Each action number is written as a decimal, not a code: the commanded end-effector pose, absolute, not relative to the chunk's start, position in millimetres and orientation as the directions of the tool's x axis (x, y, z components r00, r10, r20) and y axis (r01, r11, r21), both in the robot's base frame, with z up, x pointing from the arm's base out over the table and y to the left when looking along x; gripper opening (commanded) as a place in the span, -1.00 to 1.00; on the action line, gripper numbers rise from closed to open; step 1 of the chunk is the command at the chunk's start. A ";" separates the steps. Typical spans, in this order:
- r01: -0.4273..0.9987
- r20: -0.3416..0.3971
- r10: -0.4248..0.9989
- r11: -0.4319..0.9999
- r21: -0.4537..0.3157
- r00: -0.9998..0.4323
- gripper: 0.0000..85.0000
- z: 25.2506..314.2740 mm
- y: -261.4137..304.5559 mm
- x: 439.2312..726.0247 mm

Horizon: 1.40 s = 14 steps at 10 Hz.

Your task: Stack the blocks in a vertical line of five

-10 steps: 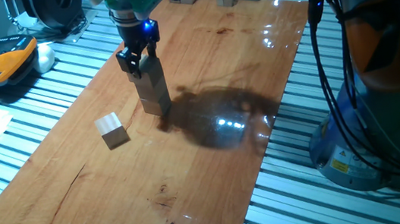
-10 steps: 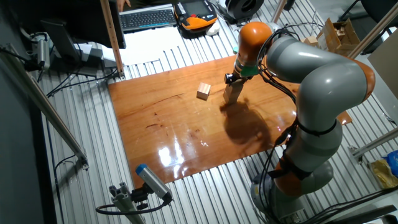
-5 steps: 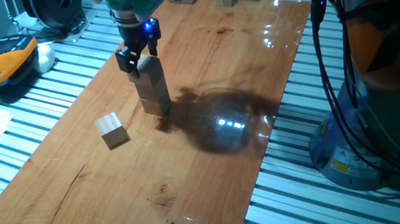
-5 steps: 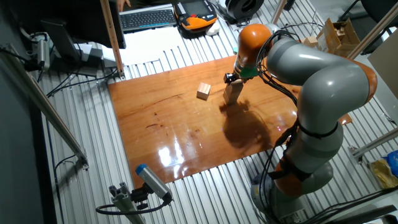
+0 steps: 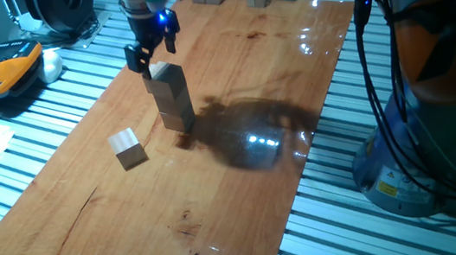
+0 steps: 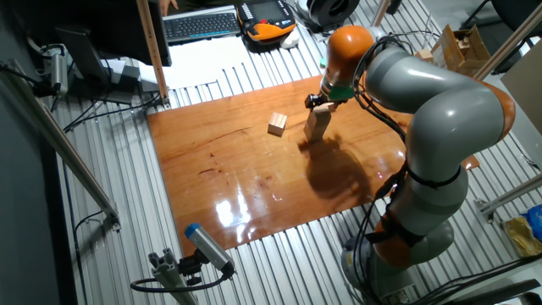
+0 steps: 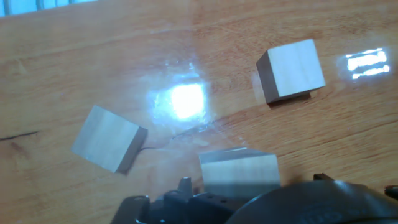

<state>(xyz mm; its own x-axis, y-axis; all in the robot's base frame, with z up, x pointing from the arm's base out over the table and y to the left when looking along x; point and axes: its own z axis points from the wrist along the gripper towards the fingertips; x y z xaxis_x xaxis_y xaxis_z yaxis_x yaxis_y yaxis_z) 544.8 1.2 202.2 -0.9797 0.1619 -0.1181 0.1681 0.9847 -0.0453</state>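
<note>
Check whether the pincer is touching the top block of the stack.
Apart. One fixed view shows the pincer lifted just above the stack, with a gap visible.

Overhead lamps glare on the glossy table [image 5: 294,93]; hand view soft

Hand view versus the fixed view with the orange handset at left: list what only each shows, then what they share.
Only the hand view: two loose blocks lying apart on the wood, the upper-right block and the left block.
Only the fixed view: the whole height of the stack, the open pincer above it without touching, and the robot base. It shows only a single loose block.
Both: the wooden tabletop and the stack, though the hand view shows only its top.
</note>
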 end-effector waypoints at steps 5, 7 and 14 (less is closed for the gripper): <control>0.095 -0.069 0.093 0.995 -0.029 -0.993 0.60 221.3 13.9 553.4; 0.067 -0.048 0.065 0.997 -0.029 -0.997 0.60 229.0 25.0 556.5; 0.187 -0.002 0.187 0.982 -0.026 -0.982 -1.00 237.2 67.8 562.9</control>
